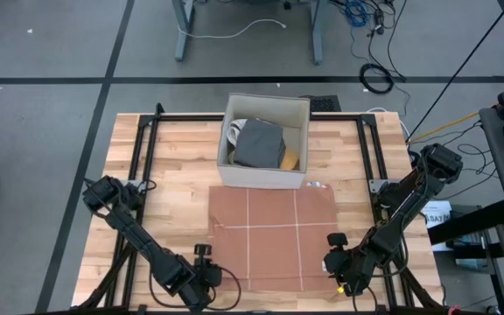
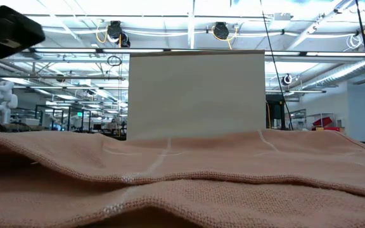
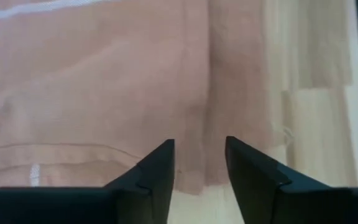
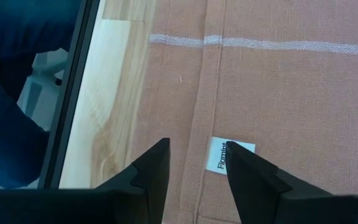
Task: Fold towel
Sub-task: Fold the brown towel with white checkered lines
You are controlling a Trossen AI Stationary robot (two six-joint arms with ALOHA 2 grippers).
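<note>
The wooden table (image 1: pixel 169 166) carries a white box (image 1: pixel 265 140) at its far middle and, in front of it, the towel (image 1: pixel 274 236), spread flat toward the near edge. Both arms reach in low from the table's sides to the near edge. The left gripper (image 1: pixel 201 273) sits at the towel's near left corner, its fingers (image 3: pixel 160 168) apart with only cloth edge beyond them. The right gripper (image 1: pixel 338 261) is at the near right corner, fingers (image 4: pixel 154 165) likewise parted over the hem.

The right wrist view shows a small white label (image 4: pixel 229 155) sewn by the seam. The low view shows rumpled folds in front of the box. The towel is salmon pink with thin pale lines crossing it.
</note>
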